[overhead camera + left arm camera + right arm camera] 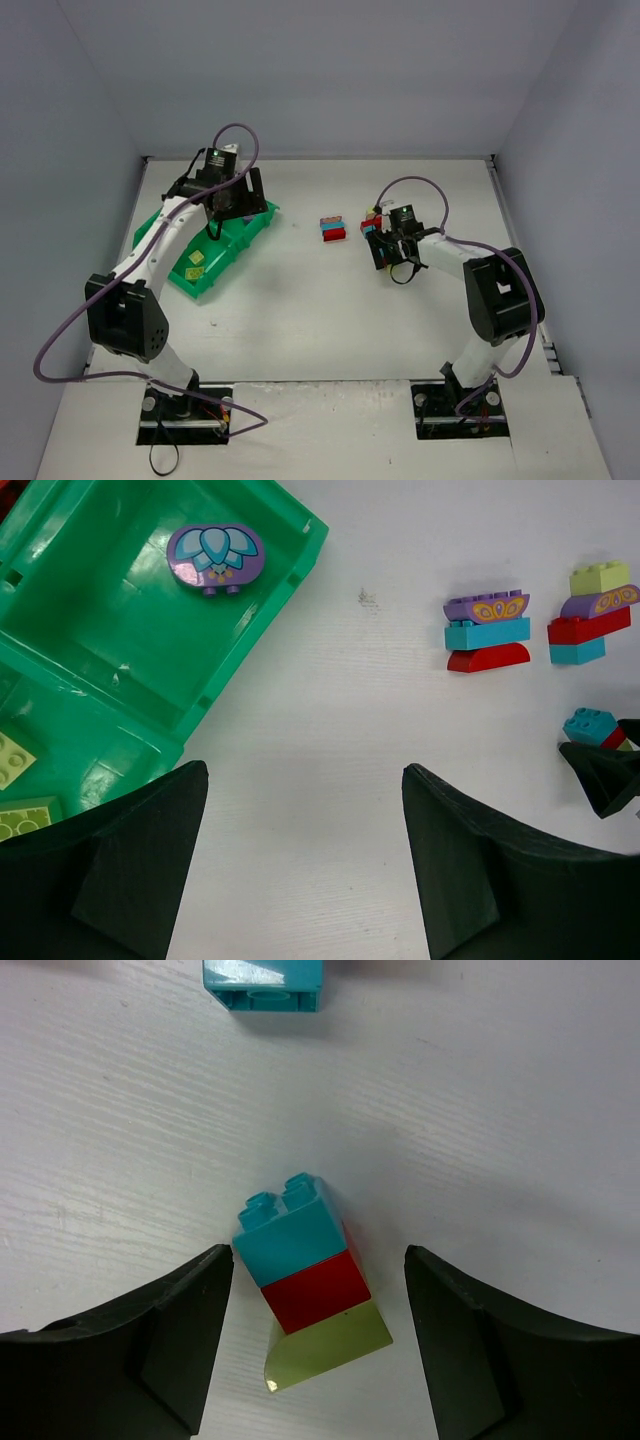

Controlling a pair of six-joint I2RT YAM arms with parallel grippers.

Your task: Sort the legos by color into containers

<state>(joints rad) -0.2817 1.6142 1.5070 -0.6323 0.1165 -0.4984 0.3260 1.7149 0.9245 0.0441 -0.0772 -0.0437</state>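
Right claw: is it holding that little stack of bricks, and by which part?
Nothing held yet: the stack lies between the right claw's open fingers, a gap on one side.

A white worktop (320,320) with a faint wood grain carries everything in the scene. Plain grey-blue walls (320,70) rise along its left, far and right edges. A seam (330,381) runs across it, parallel to the near edge. Towards the middle of the worktop sits a small dark mark (368,598), perhaps a scuff or a speck of dirt.
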